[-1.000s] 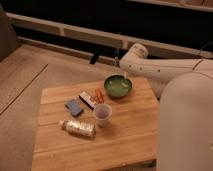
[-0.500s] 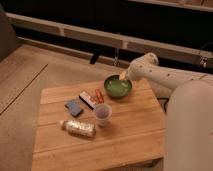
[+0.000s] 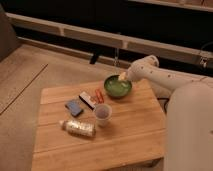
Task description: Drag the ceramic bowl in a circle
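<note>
Green-glazed and dark at the rim, the ceramic bowl (image 3: 116,89) sits near the far edge of the wooden worktop (image 3: 130,135), in the same spot as a second ago. What differs is the white arm (image 3: 152,71). A second ago its end stood higher, behind the bowl. Half a second ago it had dropped to the bowl's far right rim, and it has hardly shifted since.

The gripper (image 3: 122,76) now hangs right at that rim, its pale tip over the bowl's edge. Its fingers are part open. Whether they touch the rim cannot be told, and nothing is visibly held.

Nearer the camera, a small translucent cup (image 3: 102,114) stands upright, apart from the bowl. A clear bottle (image 3: 77,127) lies on its side to the cup's left. A blue packet (image 3: 75,107), a dark packet (image 3: 87,100) and a small orange item (image 3: 99,95) lie in a loose row between the bottle and the bowl, all where they were before.
</note>
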Action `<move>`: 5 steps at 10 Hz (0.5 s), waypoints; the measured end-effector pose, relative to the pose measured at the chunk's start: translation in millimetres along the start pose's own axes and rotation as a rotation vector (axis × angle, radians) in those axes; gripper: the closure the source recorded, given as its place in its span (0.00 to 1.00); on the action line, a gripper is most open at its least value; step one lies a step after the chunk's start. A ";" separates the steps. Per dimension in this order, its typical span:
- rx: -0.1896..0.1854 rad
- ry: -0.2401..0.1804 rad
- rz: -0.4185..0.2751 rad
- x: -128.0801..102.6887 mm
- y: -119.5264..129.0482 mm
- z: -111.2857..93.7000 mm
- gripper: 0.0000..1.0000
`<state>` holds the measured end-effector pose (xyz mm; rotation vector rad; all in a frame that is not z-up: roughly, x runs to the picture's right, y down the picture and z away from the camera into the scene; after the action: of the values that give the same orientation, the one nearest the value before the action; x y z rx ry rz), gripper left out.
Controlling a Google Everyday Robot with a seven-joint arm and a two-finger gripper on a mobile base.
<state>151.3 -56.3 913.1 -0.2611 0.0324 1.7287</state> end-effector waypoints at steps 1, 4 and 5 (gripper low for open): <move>0.013 -0.002 0.009 -0.7 -5.0 3.5 0.35; 0.104 0.036 0.013 4.3 -18.6 30.6 0.35; 0.135 0.057 0.024 8.5 -25.1 40.1 0.35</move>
<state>168.3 -36.9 953.7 -0.2110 0.1932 1.7339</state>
